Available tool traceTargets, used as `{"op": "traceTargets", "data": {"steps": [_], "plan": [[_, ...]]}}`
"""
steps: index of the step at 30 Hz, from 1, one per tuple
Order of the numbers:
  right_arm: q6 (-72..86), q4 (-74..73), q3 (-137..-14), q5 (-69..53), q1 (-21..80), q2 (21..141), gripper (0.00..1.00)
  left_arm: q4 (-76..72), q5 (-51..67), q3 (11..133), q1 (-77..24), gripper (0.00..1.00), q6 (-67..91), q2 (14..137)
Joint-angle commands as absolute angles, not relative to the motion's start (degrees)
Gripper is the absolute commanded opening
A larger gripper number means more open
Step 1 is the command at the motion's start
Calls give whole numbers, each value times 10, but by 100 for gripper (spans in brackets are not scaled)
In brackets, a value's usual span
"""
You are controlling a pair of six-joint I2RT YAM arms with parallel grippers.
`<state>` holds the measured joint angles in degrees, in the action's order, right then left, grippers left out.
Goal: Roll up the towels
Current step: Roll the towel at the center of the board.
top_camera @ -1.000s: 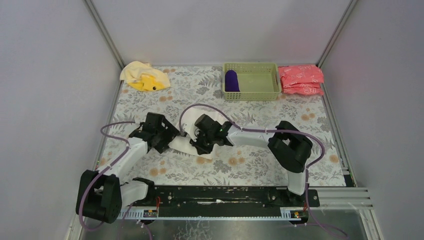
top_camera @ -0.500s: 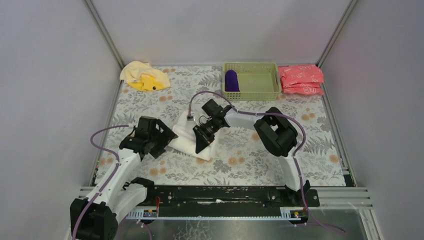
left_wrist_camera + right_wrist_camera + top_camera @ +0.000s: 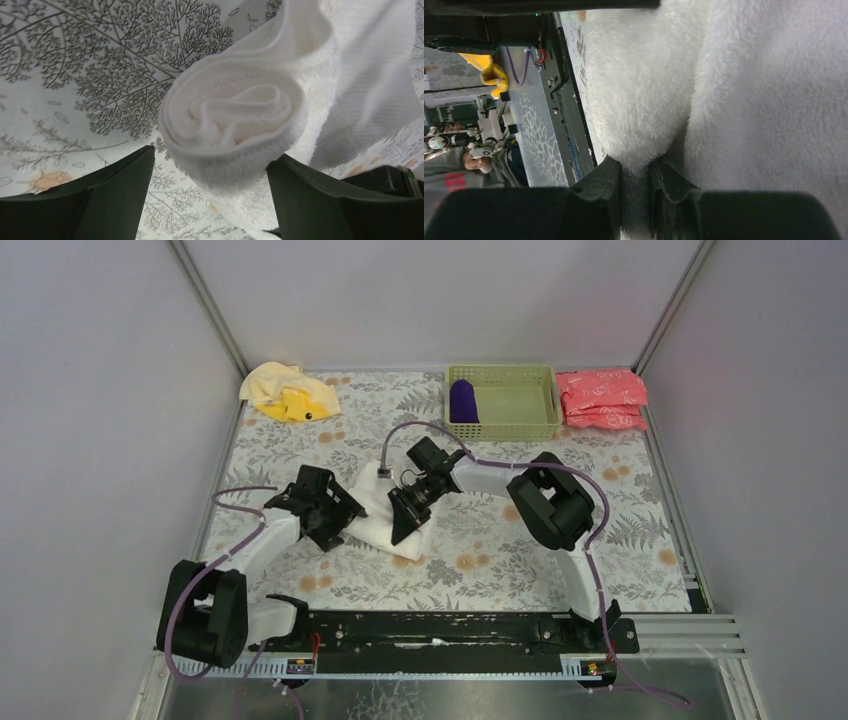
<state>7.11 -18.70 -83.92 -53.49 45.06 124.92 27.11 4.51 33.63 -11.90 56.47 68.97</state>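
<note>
Your left gripper [image 3: 210,172] is spread at the half-rolled large white terry towel [image 3: 375,512] mid-table, right gripper [image 3: 636,172] pinches its fold; small dark purple towel [image 3: 462,400] sits rolled in far light green plastic basket [image 3: 500,370], crumpled pale yellow towel [image 3: 285,392] far-left remains to roll.

Not seeing any readable text here
The pink-red packets [image 3: 602,398] are carrying some pale print, but it's coming out too small to read; nothing else is showing letters or numbers
</note>
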Motion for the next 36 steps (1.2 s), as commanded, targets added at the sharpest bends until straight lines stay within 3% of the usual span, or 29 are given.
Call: {"op": "traceTargets", "data": {"steps": [1, 10, 18, 23, 32, 36], "plan": [[65, -222, -802, -441, 459, 1209, 22, 221, 16, 315, -116, 78, 561, 733], [-9, -174, -727, -217, 511, 1030, 58, 223, 8, 309, -116, 72, 552, 748], [-120, -111, -673, -42, 605, 929, 74, 227, 10, 314, -116, 72, 547, 763], [-168, -87, -667, 33, 657, 949, 78, 224, 13, 317, -116, 73, 545, 770], [-207, -90, -681, 108, 661, 1091, 79, 211, 22, 316, -116, 74, 542, 788], [-207, -95, -683, 95, 657, 1128, 75, 204, 27, 319, -116, 74, 539, 798]]}}
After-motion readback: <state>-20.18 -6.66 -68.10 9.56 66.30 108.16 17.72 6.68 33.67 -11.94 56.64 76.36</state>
